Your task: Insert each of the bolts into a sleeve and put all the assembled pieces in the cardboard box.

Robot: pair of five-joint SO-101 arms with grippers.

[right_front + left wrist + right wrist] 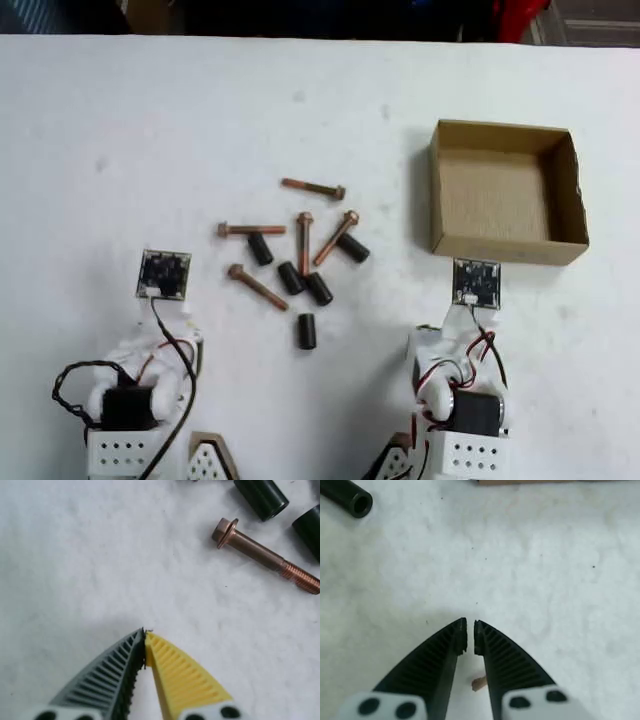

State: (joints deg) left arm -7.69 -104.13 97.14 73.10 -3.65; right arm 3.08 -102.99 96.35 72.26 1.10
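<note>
Left pincer (pixel 145 635) clenched, tips meeting, grasping nothing. Right pincer (pixel 470 630) closed to a hairline slit, also holding nothing.

Nearest bolt (pixel 257 286) lies ahead of the left arm, toward the middle. Its long axis runs diagonally, with the head end nearer that arm. Left arm judged the closer.

Sleeves (pixel 306 330) loose on the surface (pixel 120 120), none fitted. Cardboard box (pixel 505 243) sits ahead of the right arm.

Bolt's threaded tip is cut off in the left wrist view.
</note>
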